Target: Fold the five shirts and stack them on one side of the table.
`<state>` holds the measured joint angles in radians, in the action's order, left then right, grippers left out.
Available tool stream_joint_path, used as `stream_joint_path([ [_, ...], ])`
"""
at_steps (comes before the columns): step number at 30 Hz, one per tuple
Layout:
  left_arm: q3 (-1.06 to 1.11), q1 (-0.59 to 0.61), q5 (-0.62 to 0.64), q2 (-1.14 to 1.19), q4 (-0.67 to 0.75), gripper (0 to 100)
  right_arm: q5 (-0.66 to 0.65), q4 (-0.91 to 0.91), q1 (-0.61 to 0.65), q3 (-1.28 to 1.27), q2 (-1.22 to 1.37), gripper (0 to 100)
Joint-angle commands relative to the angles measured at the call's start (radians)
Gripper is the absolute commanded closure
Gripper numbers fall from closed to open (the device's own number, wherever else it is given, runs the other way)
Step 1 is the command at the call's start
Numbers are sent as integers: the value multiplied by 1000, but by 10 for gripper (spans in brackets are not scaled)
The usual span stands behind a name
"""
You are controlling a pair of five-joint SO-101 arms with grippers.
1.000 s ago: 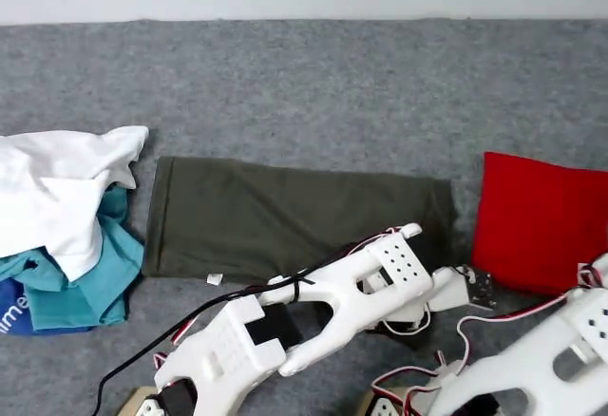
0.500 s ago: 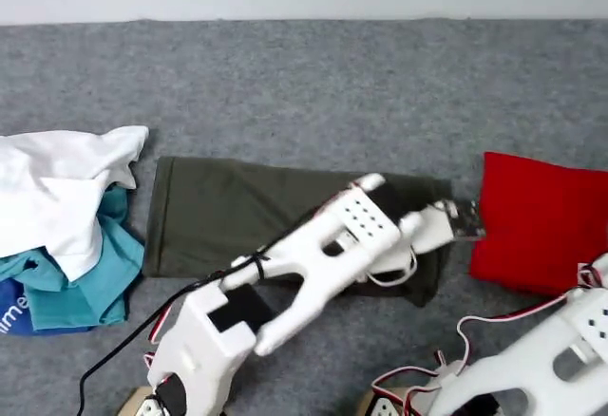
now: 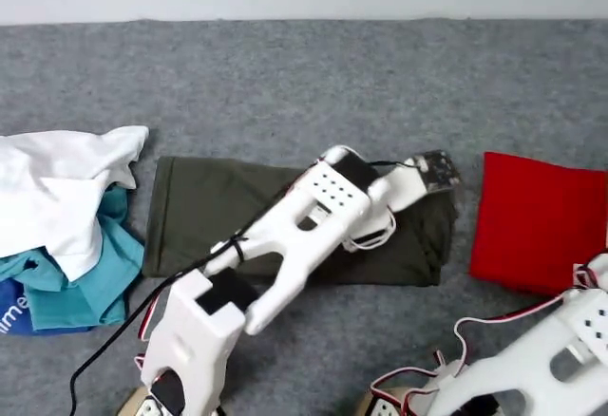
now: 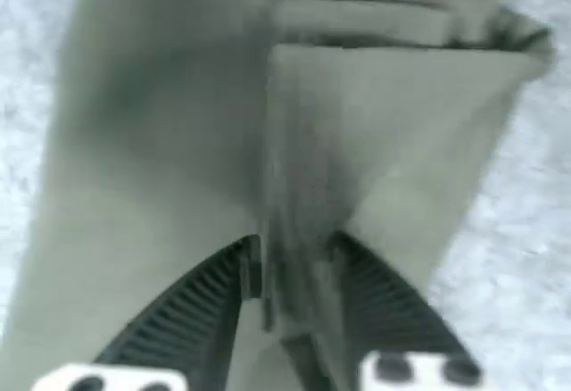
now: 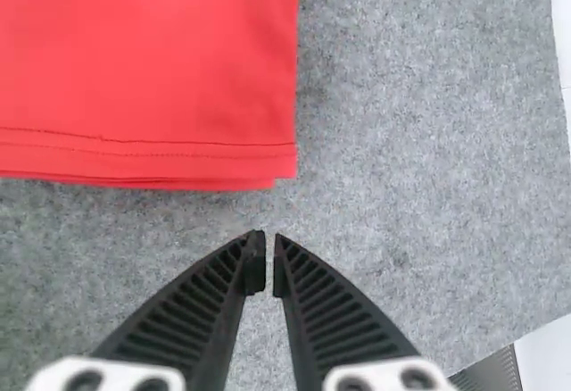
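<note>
— From above, what does the green shirt (image 3: 228, 217) look like?
— It's a long dark olive band lying flat across the middle of the grey desk (image 3: 313, 84), with its right end doubled over into a thicker layer.

— And the others?
— The red shirt (image 3: 537, 221) lies folded square at 3 o'clock. At 9 o'clock the white shirt (image 3: 57, 179) is crumpled on top of the teal shirt (image 3: 95, 283), and a bit of the blue shirt (image 3: 14, 316) pokes out underneath.

— Where are the arms?
— The left arm (image 3: 285, 245) reaches across the green shirt, with the left hand (image 3: 432, 169) over the shirt's right half. The right arm (image 3: 532, 359) sits at 5 o'clock on the desk.

— What about the left wrist view?
— The ribbed black fingers (image 4: 196, 302) are open around a raised pleat of the olive cloth, with stacked folded edges beyond it.

— And the right wrist view?
— The right hand (image 5: 265, 262) is clenched on nothing, over bare desk, near the red shirt's stitched hem but apart from it.

— What has changed over the last second?
— The left arm has swung away from the shirt's near right corner, at 5 o'clock, in over the shirt's right half. The flap that sagged there has been pulled up, so the near edge now runs straight. The right arm has hardly shifted.
</note>
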<state>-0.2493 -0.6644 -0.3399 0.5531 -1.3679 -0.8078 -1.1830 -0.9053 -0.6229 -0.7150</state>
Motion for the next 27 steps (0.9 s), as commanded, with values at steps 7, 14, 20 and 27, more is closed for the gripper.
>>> stream_joint_path([
  [7,-88,34,5,-6,-37,823,-6,-4,10,14,-30,969],
  [14,-170,78,-2,-8,-98,823,-8,-4,7,15,-30,969],
  [20,-352,37,-51,-8,-393,870,-8,-4,7,17,-30,969],
  [27,-189,-25,-63,-97,-385,881,-8,-4,7,17,-30,969],
])
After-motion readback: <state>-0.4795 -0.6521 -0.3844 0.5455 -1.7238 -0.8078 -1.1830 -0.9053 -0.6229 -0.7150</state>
